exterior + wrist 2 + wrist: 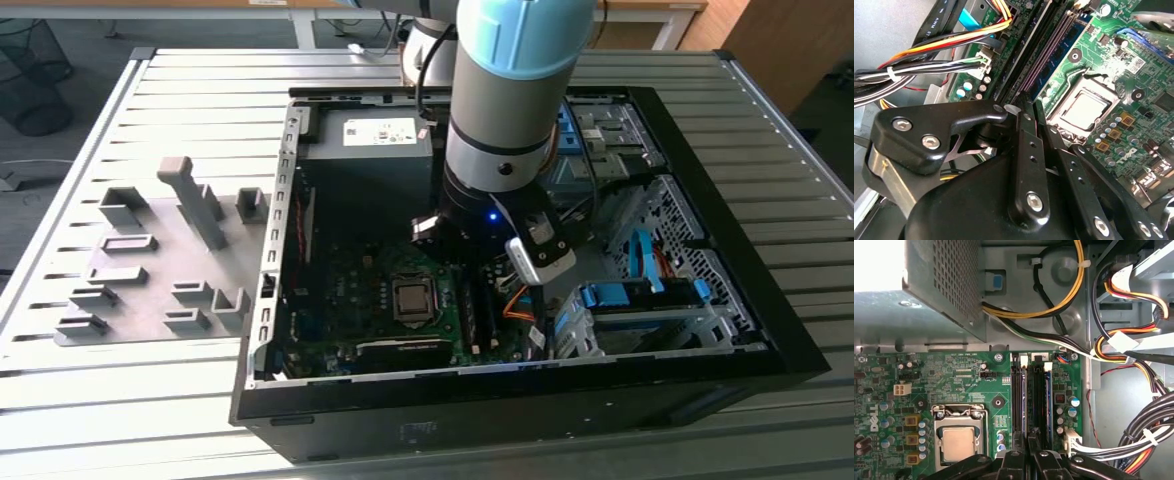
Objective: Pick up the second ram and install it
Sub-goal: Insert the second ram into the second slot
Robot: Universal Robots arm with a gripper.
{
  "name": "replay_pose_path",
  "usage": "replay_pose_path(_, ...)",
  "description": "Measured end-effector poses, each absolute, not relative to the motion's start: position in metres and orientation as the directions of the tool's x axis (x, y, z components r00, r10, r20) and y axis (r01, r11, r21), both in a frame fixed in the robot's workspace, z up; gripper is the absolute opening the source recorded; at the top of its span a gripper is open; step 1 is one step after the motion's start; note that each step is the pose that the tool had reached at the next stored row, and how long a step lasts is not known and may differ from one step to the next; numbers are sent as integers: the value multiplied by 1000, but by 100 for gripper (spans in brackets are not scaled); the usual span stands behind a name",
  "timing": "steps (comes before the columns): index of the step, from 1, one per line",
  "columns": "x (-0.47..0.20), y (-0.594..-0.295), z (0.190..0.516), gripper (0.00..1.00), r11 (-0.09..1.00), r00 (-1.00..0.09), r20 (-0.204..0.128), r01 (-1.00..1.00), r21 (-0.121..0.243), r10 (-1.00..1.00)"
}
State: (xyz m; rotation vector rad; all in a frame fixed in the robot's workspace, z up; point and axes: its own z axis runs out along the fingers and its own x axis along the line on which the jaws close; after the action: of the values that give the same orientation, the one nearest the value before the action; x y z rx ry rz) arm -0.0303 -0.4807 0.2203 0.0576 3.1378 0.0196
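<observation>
My gripper (1027,440) hangs inside the open computer case (787,340), low over the motherboard's memory slots. Its two black fingers (1026,145) are drawn together on the near end of a thin blue stick, the second ram (1024,400), which stands on edge in a slot beside the processor socket (958,442). In the second wrist view the ram (1046,55) runs away from the fingertips along the slot. Another blue stick (1047,400) stands in a slot one further out. In the exterior view the gripper (534,325) is mostly hidden behind the arm's wrist.
The grey power supply (929,285) sits beyond the slots. Bundles of orange, yellow and black cables (1134,345) hang close beside the gripper. Blue drive-bay latches (641,295) line the case's side at the exterior view's right. A grey fixture plate (160,260) lies on the table outside the case.
</observation>
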Motion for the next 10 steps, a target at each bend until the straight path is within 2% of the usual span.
replay_pose_path(10, -30, -481, 220, 14, 1000, -1000, -2, 22, 12, 22)
